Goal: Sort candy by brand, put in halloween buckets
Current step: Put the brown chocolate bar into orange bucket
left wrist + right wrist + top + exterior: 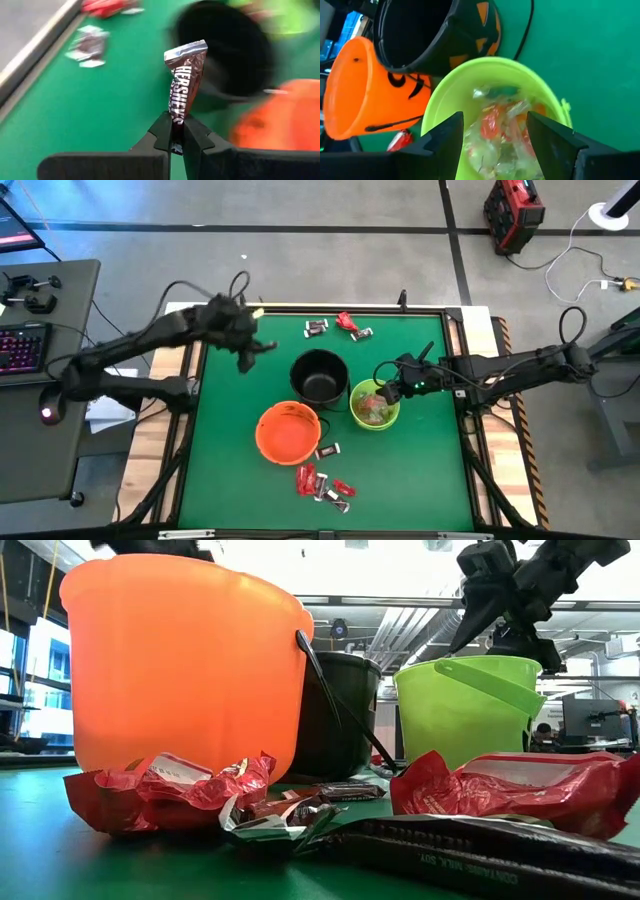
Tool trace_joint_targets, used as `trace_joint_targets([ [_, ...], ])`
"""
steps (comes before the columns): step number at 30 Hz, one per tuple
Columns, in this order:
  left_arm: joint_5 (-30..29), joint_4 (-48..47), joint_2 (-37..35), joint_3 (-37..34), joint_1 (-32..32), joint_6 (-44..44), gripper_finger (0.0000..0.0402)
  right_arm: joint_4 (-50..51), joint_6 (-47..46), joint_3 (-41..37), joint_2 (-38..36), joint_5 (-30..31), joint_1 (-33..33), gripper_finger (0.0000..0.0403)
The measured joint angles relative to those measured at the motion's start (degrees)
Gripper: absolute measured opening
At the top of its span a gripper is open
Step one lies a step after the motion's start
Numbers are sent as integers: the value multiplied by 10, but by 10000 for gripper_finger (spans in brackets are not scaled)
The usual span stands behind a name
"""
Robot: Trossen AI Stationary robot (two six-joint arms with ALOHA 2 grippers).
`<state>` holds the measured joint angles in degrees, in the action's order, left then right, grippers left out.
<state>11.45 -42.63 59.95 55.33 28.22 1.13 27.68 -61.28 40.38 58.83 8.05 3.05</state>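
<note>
Your left gripper (176, 136) has its fingers clamped on a dark brown and silver foil candy bar (184, 80) printed "HERSHEY'S", held aloft near the green surface's (230, 480) far left corner. Your right gripper (495, 135) hangs, fingers wide, over the lime green plastic bucket (374, 404), which holds crinkled pale wrappers whose print is unreadable. The glossy black bucket (320, 375) and orange bucket (289, 432) stand mid-surface; red wrappers (312, 480) lie near the front edge.
</note>
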Motion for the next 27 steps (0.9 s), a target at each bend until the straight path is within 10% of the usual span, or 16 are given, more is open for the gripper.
trace_joint_targets([
  [6,5,0,-73,0,-214,-135,5,2,31,0,0,5,0,211],
  [13,-70,51,2,0,-415,-204,19,3,62,0,0,5,0,211],
  [27,-71,99,100,0,-435,-235,174,4,63,0,0,-11,0,211],
])
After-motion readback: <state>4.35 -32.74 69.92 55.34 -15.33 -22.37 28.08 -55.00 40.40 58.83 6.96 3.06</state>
